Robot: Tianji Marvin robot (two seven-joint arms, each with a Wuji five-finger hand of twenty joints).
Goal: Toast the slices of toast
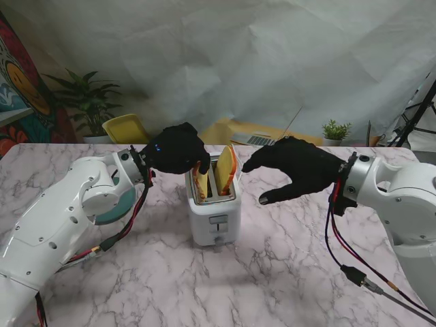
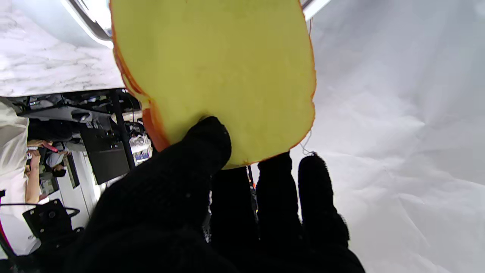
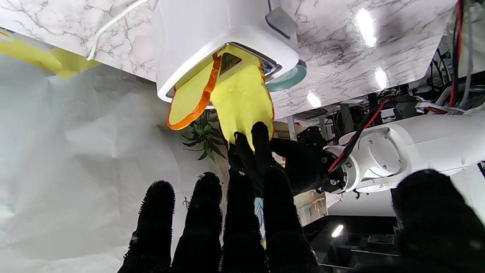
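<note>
A white toaster stands mid-table with two yellow, orange-crusted toast slices in its slots. My left hand is shut on the left slice, thumb and fingers pinching its upper edge; the slice is partly down in the left slot. The right slice leans in the right slot, sticking well out. My right hand hovers open just right of the toaster, fingers spread, touching nothing.
A teal plate lies left of the toaster, partly under my left forearm. A white cord runs from the toaster's back. Yellow chairs and potted plants stand beyond the far table edge.
</note>
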